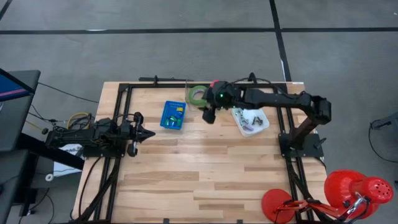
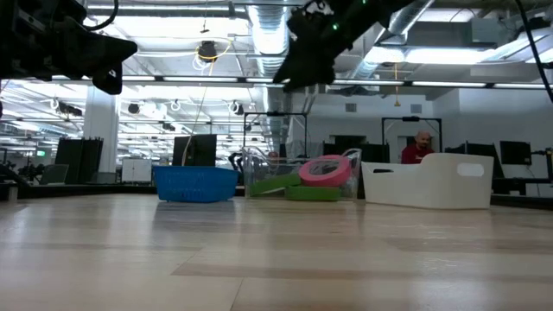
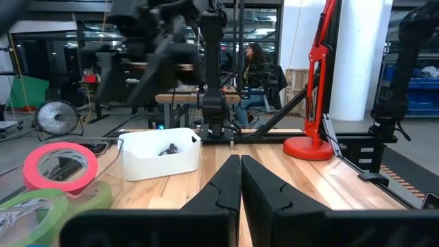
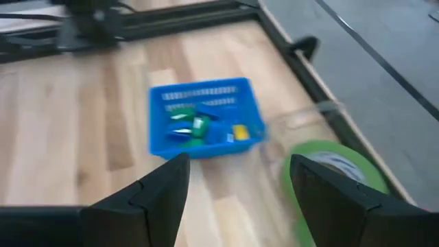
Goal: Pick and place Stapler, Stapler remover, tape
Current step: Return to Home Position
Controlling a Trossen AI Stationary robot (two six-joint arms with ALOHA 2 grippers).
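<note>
The jointed-plank wooden surface (image 1: 205,180) runs open toward its near edge. My right end effector (image 1: 208,116) hangs above it beside the blue lattice bin (image 1: 173,115), fingers spread wide and holding nothing. My left end effector (image 1: 151,133) is pinched closed and empty near the left edge. The flat ring-shaped green tape (image 1: 198,94) and pink tape (image 2: 326,170) sit in the clear bin (image 2: 259,168) at the far edge.

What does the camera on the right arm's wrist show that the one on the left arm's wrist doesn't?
Only the right wrist view shows the blue bin with small coloured items inside, seen past the right gripper, its fingers apart. Only the left wrist view shows the white bin, the pink tape, a red lamp and the left gripper, fingers together. Both show green tape and the wooden table.
</note>
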